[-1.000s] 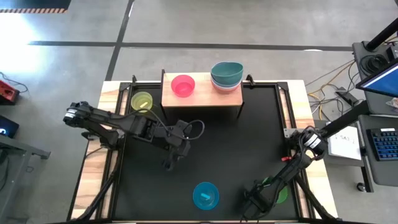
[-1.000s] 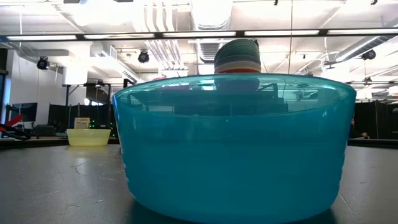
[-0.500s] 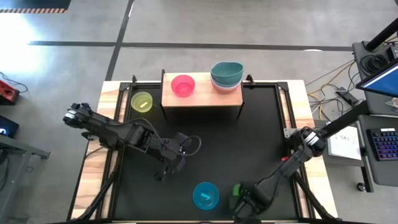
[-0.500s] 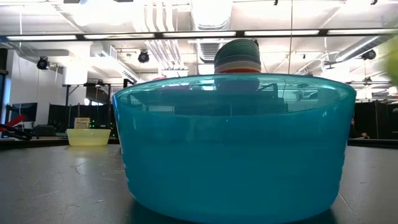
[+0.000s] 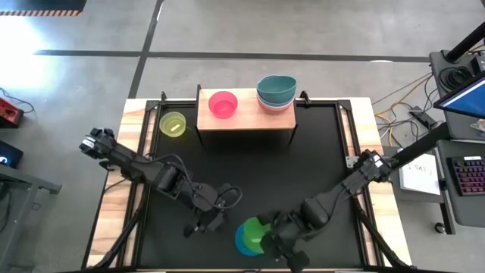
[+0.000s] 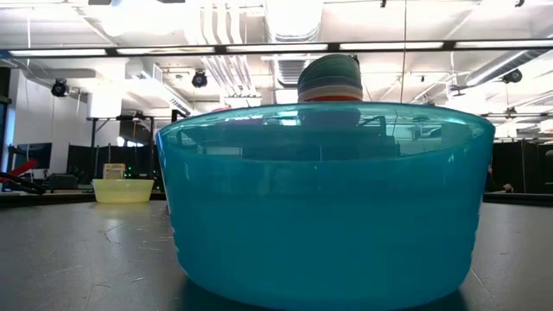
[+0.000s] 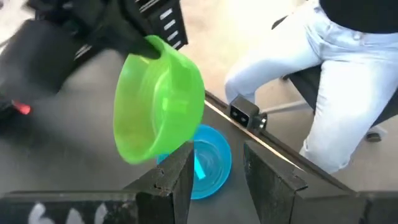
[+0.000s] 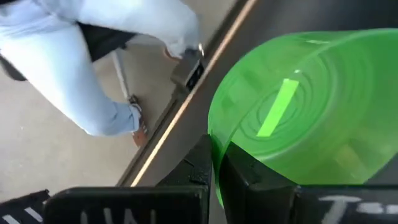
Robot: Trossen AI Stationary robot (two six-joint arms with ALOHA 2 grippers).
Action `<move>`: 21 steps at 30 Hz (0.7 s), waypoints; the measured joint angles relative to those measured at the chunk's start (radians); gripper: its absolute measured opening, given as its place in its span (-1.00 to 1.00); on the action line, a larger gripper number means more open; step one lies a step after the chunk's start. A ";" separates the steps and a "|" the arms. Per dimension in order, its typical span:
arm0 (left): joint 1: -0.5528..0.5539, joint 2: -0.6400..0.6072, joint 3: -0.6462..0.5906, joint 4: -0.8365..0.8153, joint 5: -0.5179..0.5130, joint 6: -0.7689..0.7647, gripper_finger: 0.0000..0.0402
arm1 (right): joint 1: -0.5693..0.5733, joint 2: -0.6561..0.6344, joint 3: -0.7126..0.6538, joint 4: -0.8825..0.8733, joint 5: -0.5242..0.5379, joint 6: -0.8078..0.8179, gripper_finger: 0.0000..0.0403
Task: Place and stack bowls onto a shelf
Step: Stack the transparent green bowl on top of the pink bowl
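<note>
Item, table's left edge: yellow-green bowl [image 5: 173,123], on the black tabletop [image 5: 318,159] just beside the shelf [image 5: 244,121], not yet placed.

Item, shelf: magenta bowl [image 5: 223,104] on the pale top; right of it a nested stack, teal bowl [image 5: 276,89] uppermost.

Item, my left gripper [image 5: 206,224]: fingers apart and empty. A second ago it hung mid-table; it has since come down toward the near edge, just left of the bright blue bowl [image 5: 247,239].

Item, bright blue bowl: resting on the tabletop near the front edge.

Item, green bowl [image 7: 158,109]: clamped by the rim in my right gripper [image 5: 274,236], tilted, clear of the table. It sat far right a second ago; I have swung it over the blue bowl. My judgement: it gets nested there, then both go to the shelf together.
</note>
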State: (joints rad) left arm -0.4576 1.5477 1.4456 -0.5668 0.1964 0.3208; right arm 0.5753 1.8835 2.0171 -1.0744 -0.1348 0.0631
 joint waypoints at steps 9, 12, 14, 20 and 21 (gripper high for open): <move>0.000 0.001 0.000 0.017 0.000 0.065 -0.40 | -0.122 0.000 0.006 0.039 -0.187 -0.217 -0.96; 0.000 0.003 0.000 0.017 -0.001 0.090 -0.40 | -0.141 0.000 0.005 0.034 -0.238 -0.264 -0.96; 0.000 0.003 0.000 0.019 -0.002 0.099 -0.40 | -0.142 0.000 0.005 0.030 -0.244 -0.281 -0.96; 0.003 0.003 0.000 0.082 -0.006 0.152 -0.40 | -0.139 0.000 0.005 0.038 -0.258 -0.354 -0.96; 0.006 0.003 0.000 0.095 -0.007 0.159 -0.40 | -0.139 0.000 0.005 0.042 -0.258 -0.369 -0.96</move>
State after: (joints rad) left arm -0.4519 1.5509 1.4452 -0.4722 0.1897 0.4800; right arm 0.4358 1.8832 2.0224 -1.0326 -0.3928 -0.3057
